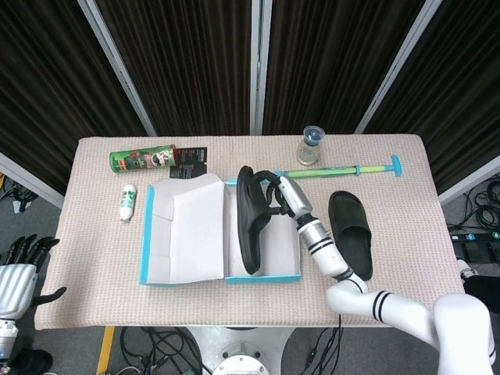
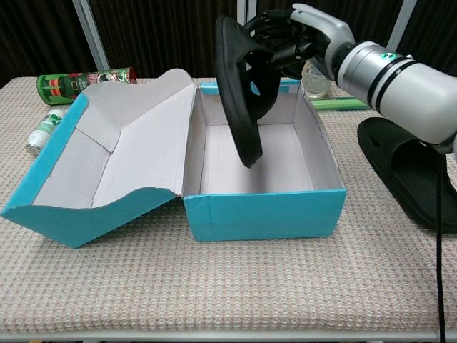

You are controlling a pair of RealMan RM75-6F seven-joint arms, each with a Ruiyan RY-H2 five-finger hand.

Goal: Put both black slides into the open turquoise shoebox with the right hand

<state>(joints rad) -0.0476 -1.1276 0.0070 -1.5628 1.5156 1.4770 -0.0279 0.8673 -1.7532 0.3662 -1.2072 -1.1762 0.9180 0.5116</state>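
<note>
Here the right hand's fingers (image 2: 285, 43) grip one slide (image 2: 239, 93) — held over the shoebox (image 2: 264, 211).

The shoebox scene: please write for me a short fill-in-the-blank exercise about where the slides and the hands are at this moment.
1. The right hand holds one black slide above the open ____.
2. The other slide lies on the ____, to the right of the shoebox.
3. The held slide is tipped on its ____, not flat.
4. The left hand holds ____.

Missing words: shoebox; table; edge; nothing
</note>
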